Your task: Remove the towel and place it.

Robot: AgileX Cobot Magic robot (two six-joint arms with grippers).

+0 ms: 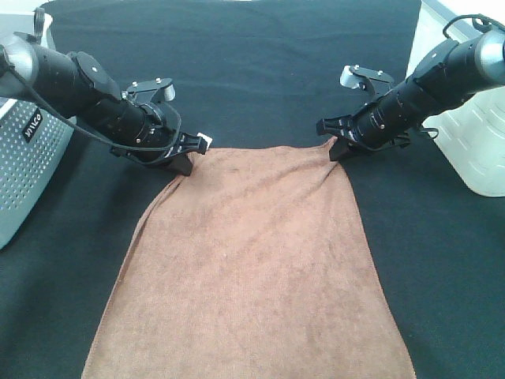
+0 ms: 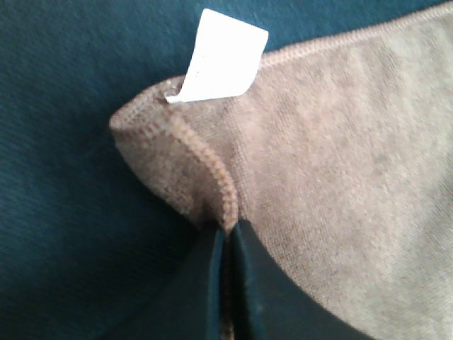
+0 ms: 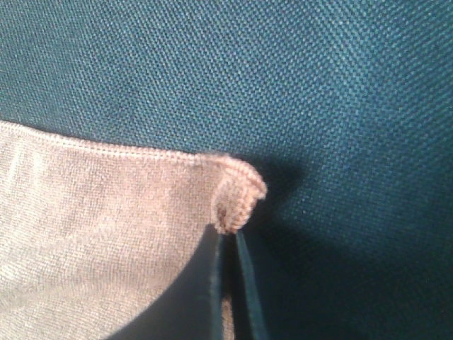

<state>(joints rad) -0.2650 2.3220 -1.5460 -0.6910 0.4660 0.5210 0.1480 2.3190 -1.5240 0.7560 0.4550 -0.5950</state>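
Your left gripper (image 1: 187, 160) is clamped on the far left corner of the towel (image 1: 248, 268), its white tag (image 2: 219, 60) just beyond the fingertips. Your right gripper (image 1: 338, 150) pinches the far right corner. Between them the towel lies spread on the black cloth (image 1: 252, 71).

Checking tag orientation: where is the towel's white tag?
The white tag sits at the towel's far left corner in the high view, beside the left gripper pinching that corner.
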